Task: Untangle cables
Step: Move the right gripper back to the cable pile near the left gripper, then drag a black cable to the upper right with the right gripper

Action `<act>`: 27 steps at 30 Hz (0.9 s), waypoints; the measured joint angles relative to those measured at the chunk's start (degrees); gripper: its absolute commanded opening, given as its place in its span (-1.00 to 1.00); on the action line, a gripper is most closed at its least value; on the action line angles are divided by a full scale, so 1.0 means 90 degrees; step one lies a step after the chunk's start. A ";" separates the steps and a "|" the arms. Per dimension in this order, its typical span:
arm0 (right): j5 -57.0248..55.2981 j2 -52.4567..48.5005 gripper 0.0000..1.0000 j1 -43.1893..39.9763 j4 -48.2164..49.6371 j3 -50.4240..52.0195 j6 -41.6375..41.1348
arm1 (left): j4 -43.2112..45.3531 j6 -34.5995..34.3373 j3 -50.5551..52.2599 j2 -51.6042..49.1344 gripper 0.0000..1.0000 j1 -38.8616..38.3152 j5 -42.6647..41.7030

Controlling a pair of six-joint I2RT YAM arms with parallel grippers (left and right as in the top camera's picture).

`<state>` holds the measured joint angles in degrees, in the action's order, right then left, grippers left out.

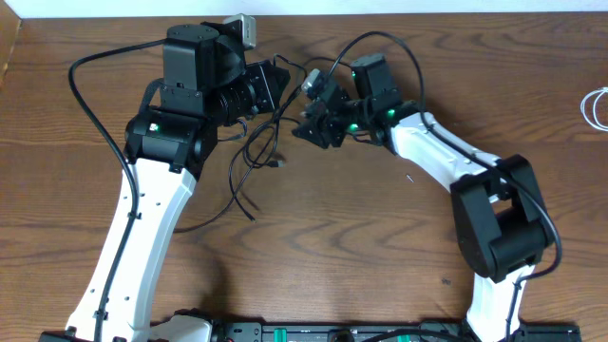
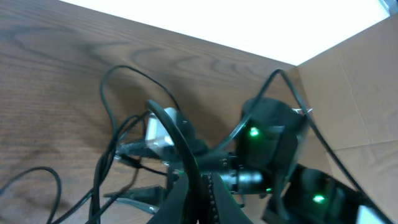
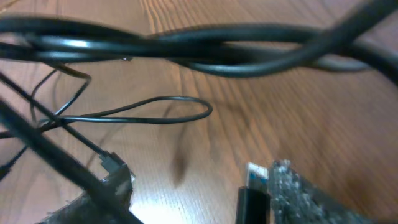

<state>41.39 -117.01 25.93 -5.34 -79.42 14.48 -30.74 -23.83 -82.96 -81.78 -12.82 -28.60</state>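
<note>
Tangle of black cables (image 1: 255, 152) is found on the worktop (image 1: 380, 266) between the two arms, toward the far edge, with loose strands trailing toward the near side. Several strands are clamped in the closed left gripper (image 1: 277, 87) and are lifted off the wood there. Just beside it the right gripper (image 1: 309, 123) is held with jaws apart; bare wood is seen between its fingers (image 3: 305, 199) in the right wrist view, and a silver-tipped plug (image 3: 254, 177) is noted close against one of them. One white cable (image 1: 597, 109) is recorded at the right edge, well apart. Wide bare wood is left at the near centre and along the right side.
</note>
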 measured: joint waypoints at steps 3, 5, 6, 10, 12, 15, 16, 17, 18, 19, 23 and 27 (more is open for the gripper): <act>-0.0146 -0.0068 -0.81 0.0044 0.0163 0.0000 -0.0328 | -0.0012 0.0002 0.0000 0.0000 -0.85 0.0000 0.0005; -0.0435 -0.0063 -0.98 0.0053 0.0192 -0.0002 -0.0714 | -0.0039 0.0002 0.0000 0.0000 -0.85 0.0000 0.0036; -0.0593 -0.0056 -0.98 0.0041 0.0158 -0.0002 -0.0969 | -0.0058 0.0002 0.0000 0.0000 -0.85 0.0000 0.0073; -0.0869 0.0029 -0.98 -0.0175 -0.0087 0.0000 -0.1668 | -0.0189 0.0002 0.0000 0.0000 -0.85 0.0000 0.0359; -0.0835 0.0192 -0.98 -0.0423 -0.0138 0.0000 -0.1965 | -0.0318 0.0005 0.0000 0.0000 -0.85 0.0000 0.0546; -0.0420 0.0670 -0.97 -0.0928 -0.0012 0.0012 -0.2438 | -0.0559 0.0002 0.0000 0.0000 -0.85 0.0000 0.0860; -0.0245 0.0879 -0.97 -0.1100 0.0109 0.0010 -0.2599 | -0.0612 0.0002 0.0000 0.0000 -0.85 0.0000 0.0935; -0.0097 0.1054 -0.97 -0.1243 0.0204 0.0012 -0.2737 | -0.0663 0.0002 0.0000 0.0000 -0.85 0.0000 0.1039; 0.0078 0.1253 -0.98 -0.1409 0.0393 0.0012 -0.2946 | -0.0738 0.0007 0.0000 0.0000 -0.85 0.0000 0.1100; 0.0231 0.1469 -0.97 -0.1583 0.0568 0.0010 -0.3172 | -0.0804 0.0005 0.0000 0.0000 -0.85 0.0000 0.1161; 0.0668 0.2307 -0.97 -0.2271 0.1010 0.0005 -0.3997 | -0.1044 0.0034 0.0000 0.0000 -0.85 0.0000 0.1297; 0.1001 0.2793 -0.97 -0.2960 0.1258 0.0000 -0.4731 | -0.1501 0.0129 0.0000 -0.0027 -0.85 0.0000 0.1598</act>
<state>50.39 -91.88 -0.71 5.98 -79.42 -28.10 -44.25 -22.68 -82.96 -82.02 -12.82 -14.22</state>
